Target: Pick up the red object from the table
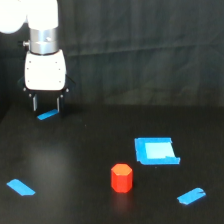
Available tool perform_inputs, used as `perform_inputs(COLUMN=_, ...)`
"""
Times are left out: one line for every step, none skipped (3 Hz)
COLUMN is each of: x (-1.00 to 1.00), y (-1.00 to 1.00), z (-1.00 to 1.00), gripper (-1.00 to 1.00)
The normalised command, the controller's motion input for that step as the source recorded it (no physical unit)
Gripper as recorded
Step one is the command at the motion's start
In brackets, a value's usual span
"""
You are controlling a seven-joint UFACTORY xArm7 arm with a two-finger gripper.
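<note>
Fingers point(46, 104) spread apart, holding nothing, pointing down, at upper part of exterior view's left. Blue tape strip point(47, 115) just below fingertips in view. Red object point(121, 178) upright on desk point(75, 160), well apart from fingers, lower and toward exterior view's right. Blue tape patch near block, farther from fingers. Two more tape strips: one point(20, 187) far below fingers, one point(191, 196) beyond block.
</note>
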Motion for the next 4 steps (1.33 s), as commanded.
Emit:
perform_inputs(x=0.07, y=-0.08, z=0.07, gripper=0.98)
perform_inputs(x=0.30, y=-0.81, z=-0.10, gripper=0.96)
perform_inputs(x=0.62, y=-0.97, z=-0.16, gripper=0.96)
perform_inputs(x=0.56, y=-1.00, z=-0.17, gripper=0.97)
